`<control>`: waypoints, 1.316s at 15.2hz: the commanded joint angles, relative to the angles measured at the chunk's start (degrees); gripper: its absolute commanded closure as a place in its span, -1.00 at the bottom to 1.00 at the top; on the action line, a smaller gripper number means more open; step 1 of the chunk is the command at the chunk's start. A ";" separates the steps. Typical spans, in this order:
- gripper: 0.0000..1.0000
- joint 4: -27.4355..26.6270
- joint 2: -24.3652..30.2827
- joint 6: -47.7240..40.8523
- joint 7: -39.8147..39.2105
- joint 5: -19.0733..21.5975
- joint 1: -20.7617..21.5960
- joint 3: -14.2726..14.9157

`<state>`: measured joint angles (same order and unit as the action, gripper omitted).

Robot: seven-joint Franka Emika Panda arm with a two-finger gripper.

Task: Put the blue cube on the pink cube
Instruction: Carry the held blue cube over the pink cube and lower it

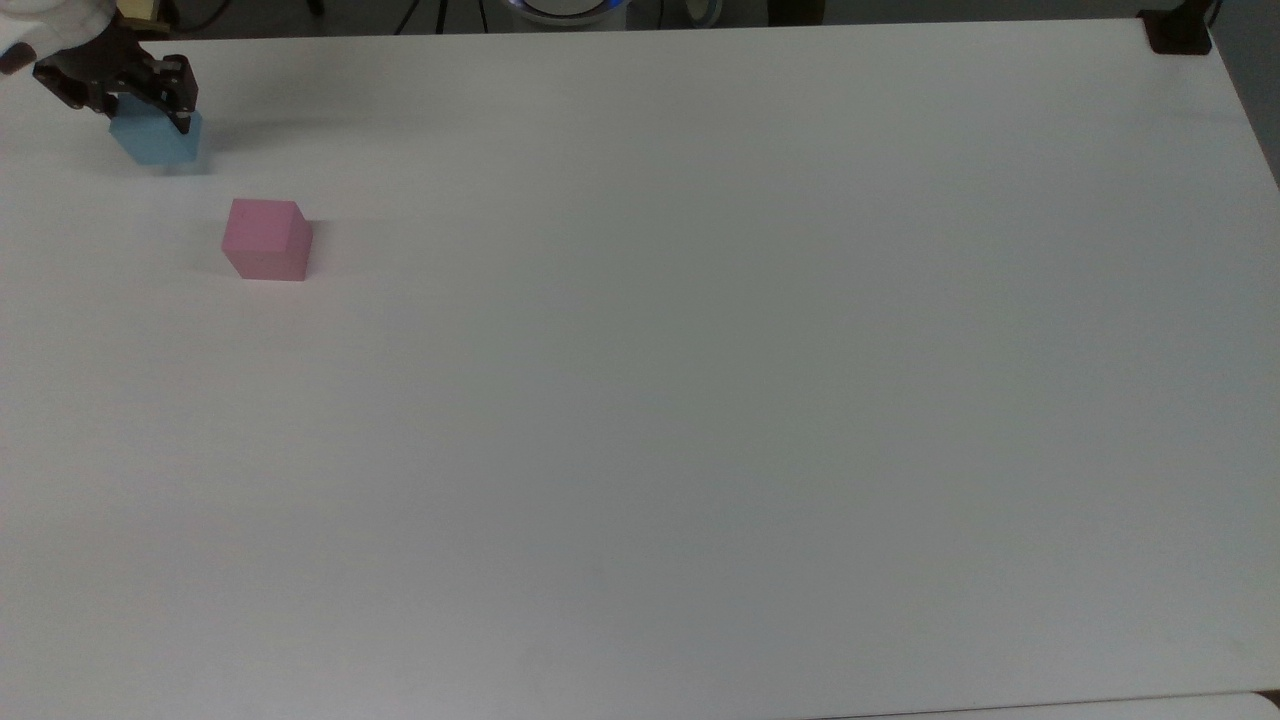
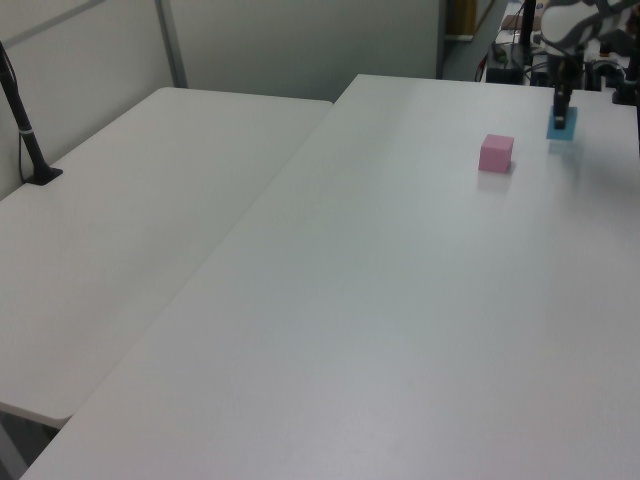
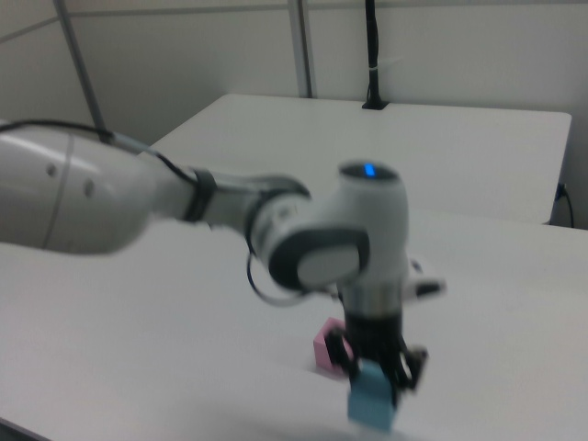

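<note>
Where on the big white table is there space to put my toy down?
Almost everywhere. The table is bare from the pink cube across to the top view's right edge and down to its near edge. The busy spot is the top view's upper left corner, where the gripper grips the blue cube.

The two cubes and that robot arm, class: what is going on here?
The Panda arm's gripper is shut on the blue cube, which looks slightly lifted off the white table. The pink cube sits alone on the table close by, nothing on top. The stacking is not yet done.
</note>
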<state>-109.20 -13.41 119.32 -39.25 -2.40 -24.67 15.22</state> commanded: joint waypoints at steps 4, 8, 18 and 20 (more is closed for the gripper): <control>0.08 6.10 2.16 -6.12 15.50 0.64 1.38 -9.58; 0.08 6.28 1.63 -4.54 20.96 0.47 1.47 -12.84; 0.06 6.19 -1.71 -0.75 24.48 -2.43 3.49 -13.28; -0.09 6.11 -2.06 -0.84 24.57 -3.14 3.58 -13.28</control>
<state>-103.55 -14.81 117.93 -16.26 -3.86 -21.93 1.65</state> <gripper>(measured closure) 0.383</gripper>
